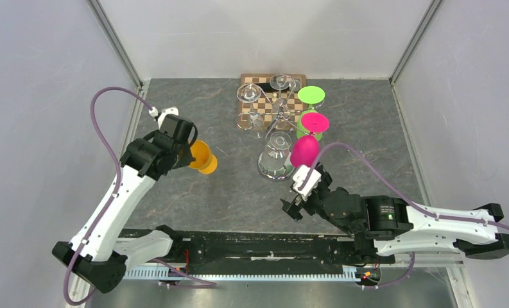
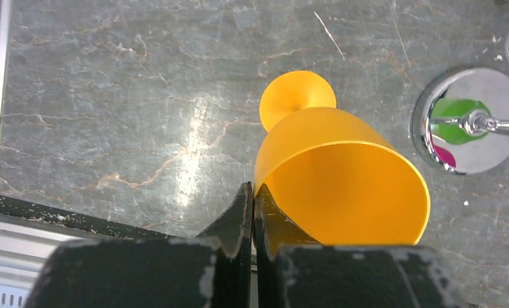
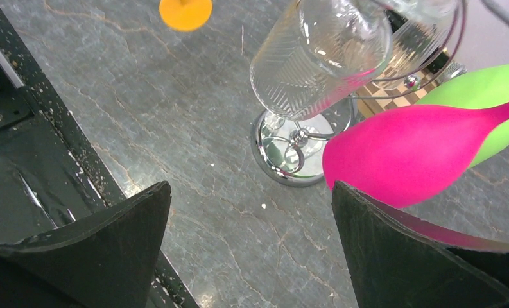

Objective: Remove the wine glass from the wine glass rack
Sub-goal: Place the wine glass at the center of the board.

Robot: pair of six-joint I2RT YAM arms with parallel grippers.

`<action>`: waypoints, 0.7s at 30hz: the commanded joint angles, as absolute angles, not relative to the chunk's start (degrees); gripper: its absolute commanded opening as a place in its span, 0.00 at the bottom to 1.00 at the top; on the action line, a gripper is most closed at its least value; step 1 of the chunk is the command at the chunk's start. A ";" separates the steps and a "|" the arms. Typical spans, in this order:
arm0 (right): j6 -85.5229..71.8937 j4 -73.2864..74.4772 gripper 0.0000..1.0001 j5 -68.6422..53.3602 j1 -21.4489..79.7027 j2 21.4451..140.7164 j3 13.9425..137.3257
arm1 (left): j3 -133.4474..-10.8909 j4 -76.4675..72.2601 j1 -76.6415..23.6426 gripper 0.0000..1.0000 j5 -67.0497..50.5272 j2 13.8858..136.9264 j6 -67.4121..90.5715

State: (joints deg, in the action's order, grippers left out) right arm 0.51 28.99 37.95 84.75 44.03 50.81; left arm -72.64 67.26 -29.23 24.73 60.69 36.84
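The wine glass rack [image 1: 278,119], silver wire on a round mirrored base [image 3: 290,167], stands mid-table. From it hang a clear ribbed glass [image 3: 322,58], a pink glass [image 3: 405,154] and a green glass [image 3: 489,96], bowls down and tilted. My right gripper [image 3: 251,205] is open just in front of the base, nothing between its fingers. Its right finger [image 3: 399,250] lies against the underside of the pink bowl. Left of the rack, my left gripper [image 2: 253,192] is shut on the rim of an orange wine glass [image 2: 341,179], which is about upright with its foot down.
A wooden chessboard [image 1: 258,82] lies behind the rack, with more clear glasses [image 1: 246,93] hanging over it. Grey walls close in the table on the left, right and back. The black rail [image 1: 251,247] that carries the arm bases runs along the near edge.
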 commanded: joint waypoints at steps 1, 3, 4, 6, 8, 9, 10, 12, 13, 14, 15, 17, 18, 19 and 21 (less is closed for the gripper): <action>-1.24 29.48 0.98 34.34 81.31 46.33 53.89 | -76.06 63.16 -23.21 0.02 21.61 63.04 28.54; -1.48 29.32 0.98 31.31 78.06 47.74 54.31 | -76.23 61.82 -19.77 0.02 19.48 64.07 27.26; -1.49 29.08 0.98 29.05 75.89 48.25 54.32 | -76.30 61.17 -18.10 0.02 18.74 64.60 26.68; -1.96 28.41 0.98 24.93 71.47 49.22 53.76 | -76.52 60.20 -14.77 0.02 16.91 66.11 25.32; -2.80 28.33 0.98 22.17 67.68 49.87 53.16 | -76.79 59.33 -11.38 0.02 15.64 67.97 24.17; -3.63 28.31 0.98 21.63 66.41 49.92 52.88 | -76.98 58.91 -9.69 0.02 15.35 68.56 23.73; -4.09 28.44 0.98 21.14 65.75 49.68 52.46 | -77.14 58.34 -8.30 0.02 15.18 69.36 23.12; -5.10 28.39 0.98 20.71 65.05 48.80 51.42 | -77.41 57.48 -4.74 0.02 13.62 70.86 22.15; -5.59 28.59 0.98 21.07 64.80 48.33 50.89 | -77.64 57.04 -3.30 0.02 12.69 71.76 21.76; -6.11 29.03 0.98 21.34 64.49 47.92 50.60 | -77.84 56.72 -1.77 0.02 11.96 72.68 21.48; -6.62 29.60 0.98 21.58 64.36 47.61 50.49 | -78.02 56.45 -0.47 0.02 11.40 73.86 21.20; -7.54 30.52 0.98 22.12 64.18 46.95 50.23 | -78.84 55.97 2.72 0.02 9.62 76.05 20.85; -7.83 30.94 0.98 22.08 64.07 46.55 50.06 | -79.28 55.75 3.41 0.02 9.22 76.94 20.79; -8.18 31.34 0.98 22.07 64.14 46.08 49.95 | -79.74 55.58 4.05 0.02 9.14 77.71 20.68; -9.03 31.87 0.98 22.77 64.07 44.57 49.37 | -80.71 55.46 5.18 0.02 9.31 79.40 20.48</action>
State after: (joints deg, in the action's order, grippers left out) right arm -6.22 31.16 22.46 64.31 47.13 50.11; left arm -76.97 58.28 3.09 11.55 77.45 23.68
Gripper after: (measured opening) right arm 0.979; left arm 0.037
